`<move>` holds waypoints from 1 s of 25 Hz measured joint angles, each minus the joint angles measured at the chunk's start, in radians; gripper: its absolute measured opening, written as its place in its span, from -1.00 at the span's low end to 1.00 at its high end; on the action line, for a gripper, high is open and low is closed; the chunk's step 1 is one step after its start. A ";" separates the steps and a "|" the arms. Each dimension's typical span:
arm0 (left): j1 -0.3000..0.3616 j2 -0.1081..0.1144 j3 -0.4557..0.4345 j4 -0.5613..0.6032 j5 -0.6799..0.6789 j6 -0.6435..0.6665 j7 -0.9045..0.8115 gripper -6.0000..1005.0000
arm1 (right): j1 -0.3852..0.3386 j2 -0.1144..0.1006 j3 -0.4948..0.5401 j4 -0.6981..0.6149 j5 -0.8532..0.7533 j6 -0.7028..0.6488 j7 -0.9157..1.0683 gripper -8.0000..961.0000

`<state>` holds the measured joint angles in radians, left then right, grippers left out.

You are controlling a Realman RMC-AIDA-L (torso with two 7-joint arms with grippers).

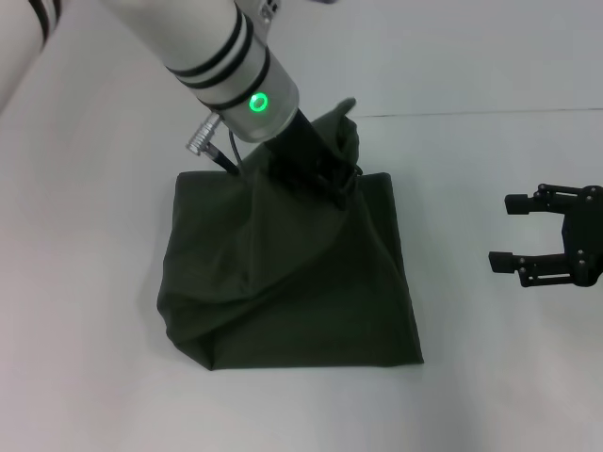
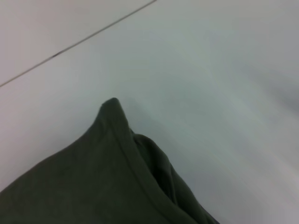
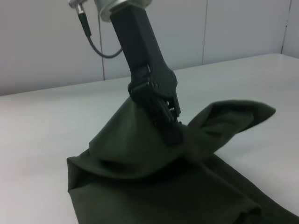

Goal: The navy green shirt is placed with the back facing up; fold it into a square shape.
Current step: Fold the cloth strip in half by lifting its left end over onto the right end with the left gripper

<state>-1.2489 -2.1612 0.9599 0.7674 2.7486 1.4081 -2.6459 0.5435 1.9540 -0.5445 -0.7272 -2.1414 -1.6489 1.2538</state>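
Left gripper point(image 1: 332, 174) jaws clamped on navy green shirt point(image 1: 283, 282) at 12 o'clock edge; right gripper point(image 1: 509, 231) jaws wide, 3 o'clock.

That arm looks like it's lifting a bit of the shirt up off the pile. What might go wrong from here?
The left gripper pinches only a small bunch of the navy green shirt, so the cloth could slip out. The lifted flap sags and may land crooked, spoiling the square. The right gripper hangs open off to the side, so nothing pins the folded part down.
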 joint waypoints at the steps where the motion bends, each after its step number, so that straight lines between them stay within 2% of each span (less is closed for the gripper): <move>1: 0.000 -0.001 0.005 -0.009 -0.002 -0.012 -0.005 -0.81 | 0.000 0.000 0.000 0.000 0.000 0.000 0.000 0.87; 11: -0.002 -0.007 0.013 -0.076 -0.076 -0.086 -0.046 -0.78 | -0.007 0.003 0.000 0.000 0.000 0.000 0.003 0.87; 20: 0.026 -0.006 0.012 -0.069 -0.206 -0.077 -0.038 -0.50 | -0.013 0.005 0.000 0.000 0.000 -0.002 0.002 0.87; 22: 0.047 -0.004 0.010 -0.038 -0.248 -0.071 -0.020 -0.44 | -0.015 0.005 0.000 0.000 0.002 -0.002 0.002 0.87; 25: 0.114 -0.003 0.008 0.034 -0.333 -0.067 0.043 -0.19 | -0.015 0.004 0.008 0.000 0.006 -0.001 0.002 0.87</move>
<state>-1.1347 -2.1644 0.9679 0.8016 2.4159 1.3410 -2.6034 0.5282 1.9576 -0.5364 -0.7271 -2.1359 -1.6502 1.2563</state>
